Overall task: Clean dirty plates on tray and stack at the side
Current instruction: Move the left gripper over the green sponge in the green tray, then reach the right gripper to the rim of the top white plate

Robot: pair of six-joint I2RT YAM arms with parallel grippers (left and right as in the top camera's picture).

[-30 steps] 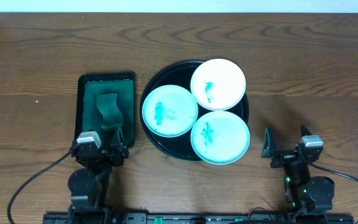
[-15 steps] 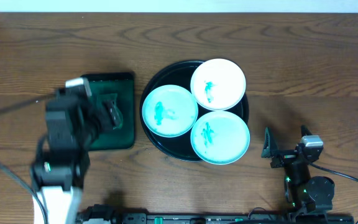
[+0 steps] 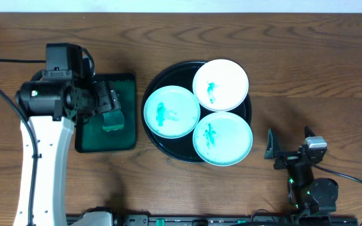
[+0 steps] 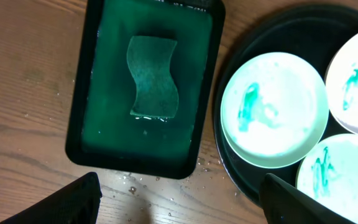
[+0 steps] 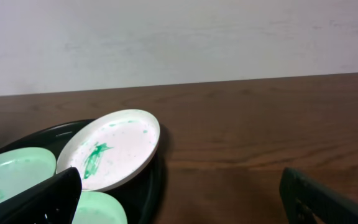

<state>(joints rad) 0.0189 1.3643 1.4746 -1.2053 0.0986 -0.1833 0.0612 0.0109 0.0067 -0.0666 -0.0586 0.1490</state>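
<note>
Three white plates (image 3: 171, 112), teal-smeared, crowd the glossy black tray (image 3: 162, 143) mid-worktop, my left gripper (image 4: 179, 180) and right gripper (image 3: 288, 134) both spread wide.

we looked straight down on the table (image 3: 307, 56) from the overhead camera. our left wrist camera also faced down, nearer, over the green tray (image 4: 114, 134) and the left part of the black tray (image 4: 236, 177). our right wrist camera sat low near the tabletop, facing level toward the wall (image 5: 179, 37). all three caught the plates (image 3: 171, 112).
</note>
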